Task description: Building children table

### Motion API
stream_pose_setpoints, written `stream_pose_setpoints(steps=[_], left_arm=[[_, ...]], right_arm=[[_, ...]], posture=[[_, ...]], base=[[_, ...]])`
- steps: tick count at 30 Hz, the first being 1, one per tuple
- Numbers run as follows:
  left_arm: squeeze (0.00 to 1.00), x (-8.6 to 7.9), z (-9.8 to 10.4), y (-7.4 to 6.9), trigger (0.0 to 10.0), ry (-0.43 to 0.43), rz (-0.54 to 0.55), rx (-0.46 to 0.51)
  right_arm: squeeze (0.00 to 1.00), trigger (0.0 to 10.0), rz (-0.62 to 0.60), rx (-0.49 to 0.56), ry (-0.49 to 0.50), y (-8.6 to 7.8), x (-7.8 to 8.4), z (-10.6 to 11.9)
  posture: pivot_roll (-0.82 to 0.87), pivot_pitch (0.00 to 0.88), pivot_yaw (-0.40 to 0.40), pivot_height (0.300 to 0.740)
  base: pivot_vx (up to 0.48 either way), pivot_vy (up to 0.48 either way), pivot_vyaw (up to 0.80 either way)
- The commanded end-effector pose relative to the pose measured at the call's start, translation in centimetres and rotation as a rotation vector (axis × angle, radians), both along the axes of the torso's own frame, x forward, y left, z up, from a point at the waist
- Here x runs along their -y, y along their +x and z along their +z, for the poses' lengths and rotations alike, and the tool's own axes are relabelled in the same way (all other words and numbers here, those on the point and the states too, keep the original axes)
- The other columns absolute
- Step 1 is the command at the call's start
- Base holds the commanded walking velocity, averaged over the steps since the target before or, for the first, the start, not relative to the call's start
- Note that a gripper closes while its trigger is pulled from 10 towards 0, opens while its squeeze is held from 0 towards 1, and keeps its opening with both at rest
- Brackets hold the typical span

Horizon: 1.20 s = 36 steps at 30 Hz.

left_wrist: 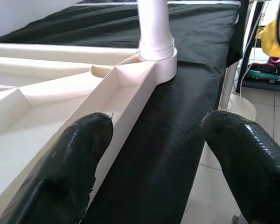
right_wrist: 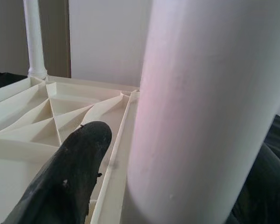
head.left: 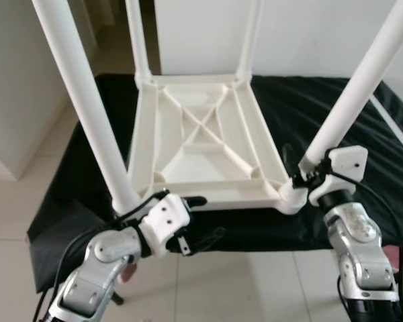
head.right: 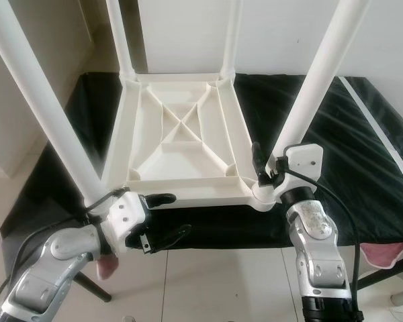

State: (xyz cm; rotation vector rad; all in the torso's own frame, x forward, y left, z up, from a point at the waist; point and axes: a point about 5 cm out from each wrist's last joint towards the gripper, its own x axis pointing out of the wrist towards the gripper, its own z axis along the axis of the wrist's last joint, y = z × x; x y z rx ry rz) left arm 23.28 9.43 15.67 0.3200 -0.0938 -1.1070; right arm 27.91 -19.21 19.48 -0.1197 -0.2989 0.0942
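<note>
Two grippers at work: right gripper point(head.right: 269, 168) open around the near-right white plastic tube leg point(head.right: 316, 87); left gripper point(head.left: 188, 221) spread wide, straddling the near rim of the upturned white ribbed plastic tabletop point(head.left: 201, 134), lying on black cloth point(head.left: 322, 107).

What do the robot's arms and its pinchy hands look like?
Both arms are shiny silver metal, built from rounded chunky joints. The left arm and right arm each have a blocky white wrist piece with small screws and black cables looping alongside. The left gripper and right gripper each have two long, glossy black fingers with rounded tips.
</note>
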Motion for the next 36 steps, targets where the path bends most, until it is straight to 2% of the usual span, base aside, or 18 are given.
stream_pose_setpoints(steps=[1, 4, 5, 6, 7, 11, 12, 20, 24, 27, 29, 31, 32, 34, 36], left_arm=[[0.0, 0.5, 0.1, -0.4, 10.0, 0.009, -0.063, -0.013], [0.0, 0.5, 0.1, -0.4, 10.0, 0.007, -0.063, -0.013], [0.0, 0.6, 0.1, -0.4, 10.0, 0.005, -0.063, -0.012], [0.0, 0.6, 0.1, -0.4, 10.0, 0.005, -0.063, -0.012], [0.0, 0.6, 0.1, -0.4, 10.0, 0.004, -0.063, -0.012], [0.0, 0.6, 0.2, -0.4, 10.0, 0.003, -0.062, -0.012], [0.0, 0.6, 0.2, -0.4, 10.0, 0.002, -0.061, -0.013], [0.0, 0.3, 0.2, -0.4, 10.0, -0.013, -0.046, -0.049], [0.0, -0.9, 0.1, -0.7, 10.0, -0.016, -0.045, -0.101], [0.0, -2.8, -0.4, -1.1, 10.0, 0.029, -0.043, -0.152], [0.0, -2.8, -0.4, -1.1, 10.0, 0.029, -0.043, -0.152], [0.0, -3.9, -1.0, -1.6, 10.0, 0.071, -0.046, -0.196], [0.0, -3.9, -1.0, -1.6, 10.0, 0.071, -0.046, -0.196], [0.0, -4.2, -1.7, -2.2, 10.0, 0.099, -0.064, -0.23], [0.0, -4.2, -1.9, -2.5, 10.0, 0.107, -0.07, -0.24]], right_arm=[[0.0, 10.0, -0.002, -0.027, 0.013, 0.4, -0.2, -0.4], [0.0, 10.0, 0.0, -0.029, 0.014, 0.5, -0.3, -0.5], [0.0, 0.0, 0.0, -0.03, 0.018, 0.7, -0.5, -0.5], [0.0, 0.0, 0.0, -0.03, 0.018, 0.7, -0.5, -0.5], [0.0, 4.0, -0.004, -0.033, 0.021, 0.9, -0.5, -0.5], [0.0, 4.0, -0.006, -0.035, 0.023, 1.0, -0.6, -0.5], [0.0, 10.0, -0.006, -0.041, 0.03, 1.1, -0.7, -0.6], [0.0, 10.0, -0.002, -0.046, 0.053, 1.5, -1.0, -0.7], [0.0, 10.0, -0.015, -0.045, 0.083, 1.5, -0.9, -0.6], [0.0, 10.0, -0.016, -0.065, 0.162, 1.5, -0.9, -0.6], [0.0, 10.0, -0.016, -0.065, 0.162, 1.5, -0.9, -0.6], [0.0, 10.0, -0.021, -0.096, 0.286, 1.3, -1.0, -0.9], [0.0, 10.0, -0.021, -0.096, 0.286, 1.3, -1.0, -0.9], [0.0, 10.0, -0.003, -0.113, 0.362, 1.1, -1.6, -1.0], [0.0, 10.0, 0.005, -0.113, 0.371, 1.0, -1.8, -1.0]], posture=[[-0.02, 0.041, -0.02, 0.74], [-0.01, 0.042, -0.021, 0.74], [-0.01, 0.044, -0.023, 0.74], [-0.01, 0.044, -0.023, 0.74], [-0.01, 0.045, -0.023, 0.74], [-0.01, 0.047, -0.021, 0.74], [-0.01, 0.05, -0.019, 0.74], [-0.01, 0.052, -0.019, 0.74], [-0.01, 0.054, -0.016, 0.74], [-0.01, 0.057, -0.018, 0.74], [-0.01, 0.057, -0.018, 0.74], [0.0, 0.06, -0.019, 0.74], [0.0, 0.06, -0.019, 0.74], [0.01, 0.061, -0.017, 0.74], [0.01, 0.061, -0.017, 0.74]], base=[[0.0, 0.0, 0.0], [0.0, 0.0, 0.0], [0.0, 0.0, 0.0], [0.0, 0.0, 0.0], [0.0, 0.0, 0.0], [0.0, 0.0, 0.0], [0.0, 0.0, 0.0], [0.0, 0.0, 0.0], [0.0, 0.0, 0.0], [0.0, 0.0, 0.0], [0.0, 0.0, 0.0], [0.0, 0.0, 0.0], [0.0, 0.0, 0.0], [0.0, 0.0, 0.0], [0.0, 0.0, 0.0]])
